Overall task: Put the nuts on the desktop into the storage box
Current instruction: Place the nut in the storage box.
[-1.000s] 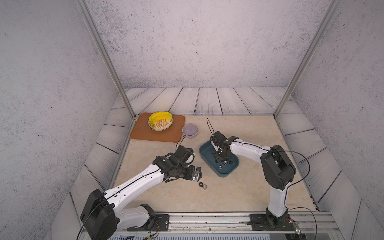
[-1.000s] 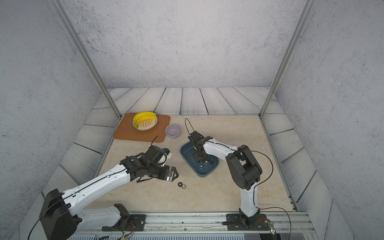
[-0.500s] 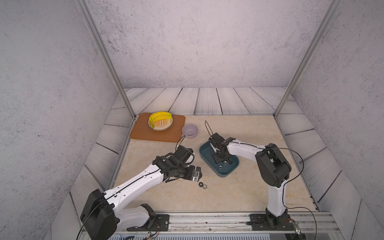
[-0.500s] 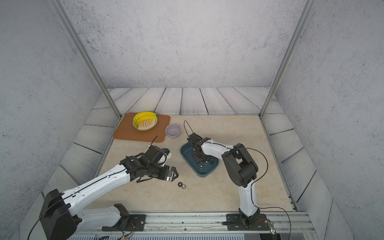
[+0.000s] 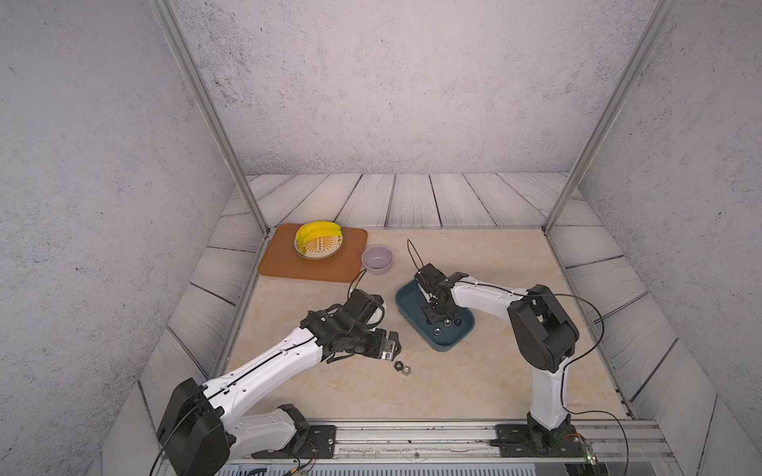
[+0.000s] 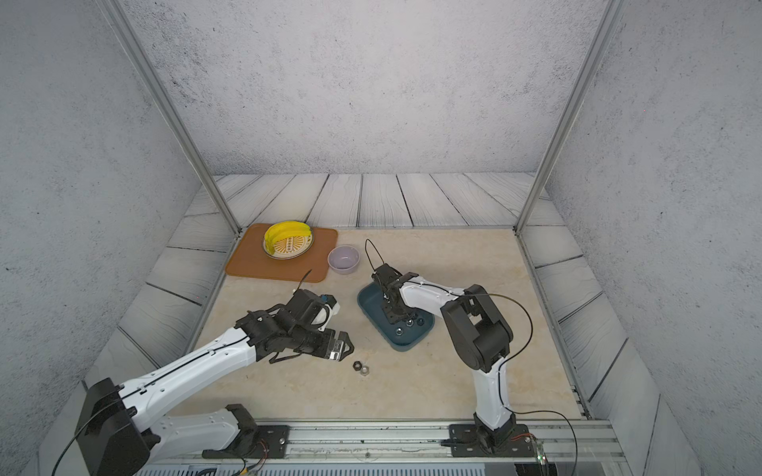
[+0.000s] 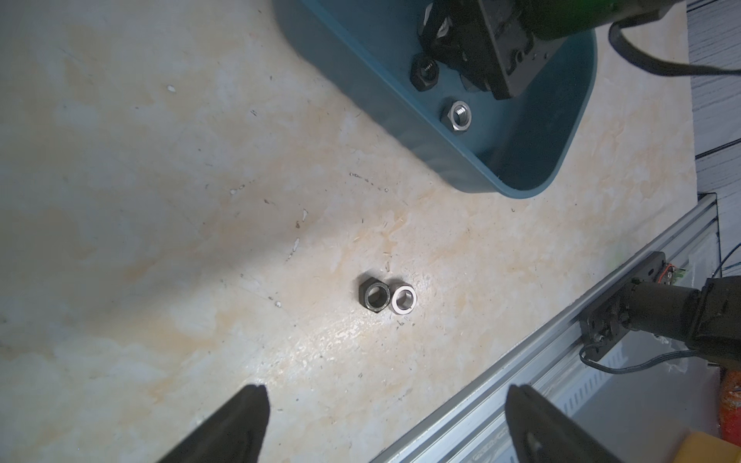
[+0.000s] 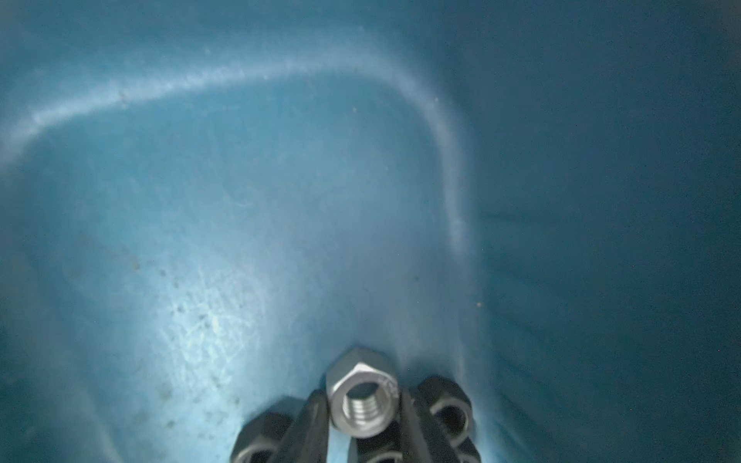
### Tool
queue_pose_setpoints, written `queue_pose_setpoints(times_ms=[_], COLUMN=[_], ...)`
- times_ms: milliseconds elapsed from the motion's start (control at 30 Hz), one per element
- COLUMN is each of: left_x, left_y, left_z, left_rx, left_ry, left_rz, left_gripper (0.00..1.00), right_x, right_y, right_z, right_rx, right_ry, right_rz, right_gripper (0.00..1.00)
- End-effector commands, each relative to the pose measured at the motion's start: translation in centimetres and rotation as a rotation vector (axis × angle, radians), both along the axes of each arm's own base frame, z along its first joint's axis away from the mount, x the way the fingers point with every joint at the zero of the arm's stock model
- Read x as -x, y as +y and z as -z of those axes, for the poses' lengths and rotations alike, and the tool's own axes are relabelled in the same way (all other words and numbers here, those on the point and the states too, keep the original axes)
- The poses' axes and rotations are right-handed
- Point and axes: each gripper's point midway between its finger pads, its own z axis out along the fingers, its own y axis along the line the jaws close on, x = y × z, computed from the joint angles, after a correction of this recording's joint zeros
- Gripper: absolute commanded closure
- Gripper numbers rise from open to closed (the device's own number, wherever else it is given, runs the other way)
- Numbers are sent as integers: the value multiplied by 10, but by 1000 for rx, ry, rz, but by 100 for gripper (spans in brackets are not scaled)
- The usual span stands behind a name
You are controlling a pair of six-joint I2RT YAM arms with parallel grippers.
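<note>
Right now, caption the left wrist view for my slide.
Open left claw aimed at a black nut and a silver nut touching on the desktop, near the storage box.

An orange-brown mat (image 5: 280,266) lies far left, bearing a patterned plate (image 5: 328,252) with yellow bananas (image 5: 312,233) along its far rim, a lavender bowl (image 5: 377,260) sits just beside the mat's right edge, and grey planks (image 5: 412,202) surround everything.

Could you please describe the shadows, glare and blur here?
Left wrist view: a shadow dims the desktop beside the storage box, and the loose silver nut glints. Right wrist view: the box floor is hazy, the close-up silver nut fairly sharp. Both top views: evenly lit.
</note>
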Motion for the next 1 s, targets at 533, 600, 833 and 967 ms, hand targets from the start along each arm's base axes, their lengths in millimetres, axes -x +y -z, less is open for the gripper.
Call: queue_pose_setpoints(times_ms=[533, 600, 833, 967], left_x=[6, 7, 10, 10], left_y=[-2, -2, -7, -8], left_z=[5, 4, 0, 0], left_rx=[-35, -41, -47, -64], left_ry=[-11, -14, -31, -50], left_rz=[48, 52, 77, 92], left_gripper=[2, 2, 1, 1], right_x=[8, 12, 27, 48], right_y=[-1, -2, -8, -14], right_z=[-130, -148, -211, -241], right_rx=[-310, -352, -497, -599], right_ry=[-338, -397, -654, -821], right_rz=[4, -17, -115, -193], right_gripper=[2, 1, 1, 1])
